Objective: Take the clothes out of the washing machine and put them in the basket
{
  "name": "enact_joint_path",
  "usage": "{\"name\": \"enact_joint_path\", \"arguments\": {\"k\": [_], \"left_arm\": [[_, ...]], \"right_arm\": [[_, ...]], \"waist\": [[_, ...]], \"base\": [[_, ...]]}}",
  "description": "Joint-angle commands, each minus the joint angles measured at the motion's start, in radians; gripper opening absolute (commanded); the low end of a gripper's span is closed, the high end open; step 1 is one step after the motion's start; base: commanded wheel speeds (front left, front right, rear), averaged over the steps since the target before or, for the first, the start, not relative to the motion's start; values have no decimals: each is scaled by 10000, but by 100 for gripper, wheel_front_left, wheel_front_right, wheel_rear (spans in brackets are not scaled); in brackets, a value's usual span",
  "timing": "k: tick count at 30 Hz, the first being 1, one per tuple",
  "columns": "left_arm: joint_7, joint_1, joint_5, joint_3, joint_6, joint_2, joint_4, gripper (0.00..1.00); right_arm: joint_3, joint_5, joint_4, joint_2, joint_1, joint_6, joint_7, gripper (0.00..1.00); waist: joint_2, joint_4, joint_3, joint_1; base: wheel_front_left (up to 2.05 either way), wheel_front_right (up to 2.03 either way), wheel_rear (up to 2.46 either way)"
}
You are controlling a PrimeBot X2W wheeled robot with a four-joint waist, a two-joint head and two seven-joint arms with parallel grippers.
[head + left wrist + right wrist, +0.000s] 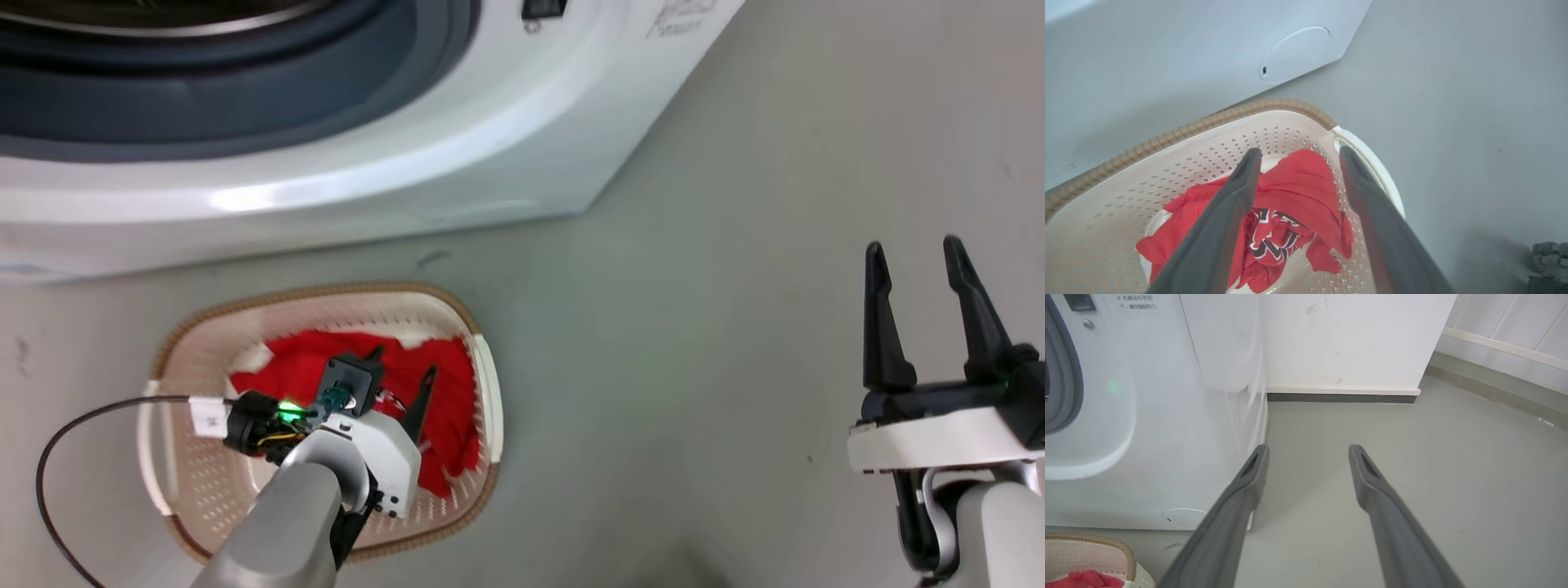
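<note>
Down in the basket (326, 292) beside the washing machine (408, 163), the red clothes (1298, 183) lie heaped right beneath the left gripper (403, 363), fingers (1220, 228) spread wide and empty, while the right gripper (913, 249), likewise open and empty, hangs well apart over the floor (694, 327).

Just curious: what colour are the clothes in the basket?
The clothes are red, one with black-and-white print; best in the left wrist view.

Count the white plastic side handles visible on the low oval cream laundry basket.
2. In the head view, the left handle curves along the left end of the cream perforated basket; the right handle curves along its right end. None looks hidden.
</note>
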Motion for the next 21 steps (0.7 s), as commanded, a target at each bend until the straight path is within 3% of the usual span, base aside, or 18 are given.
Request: {"name": "enact_joint_path", "arguments": {"k": [1,11,21], "left_arm": [[-26,344,-25,219,-6,43,-535,100],[-26,2086,323,2136,200,161,-4179,100],[-26,3888,1210,3715,523,-58,-6896,100]], "right_arm": [[-81,-109,67,-3,186,-11,-20,100],[-494,-412,287,-3,779,-11,-20,100],[-596,-485,315,0,1493,-11,-20,100]], "waist": [[0,387,-967,0],[0,1270,-2873,0],[0,1943,-4208,0]], "base": [[0,0,0],[0,0,0],[0,0,0]]}}
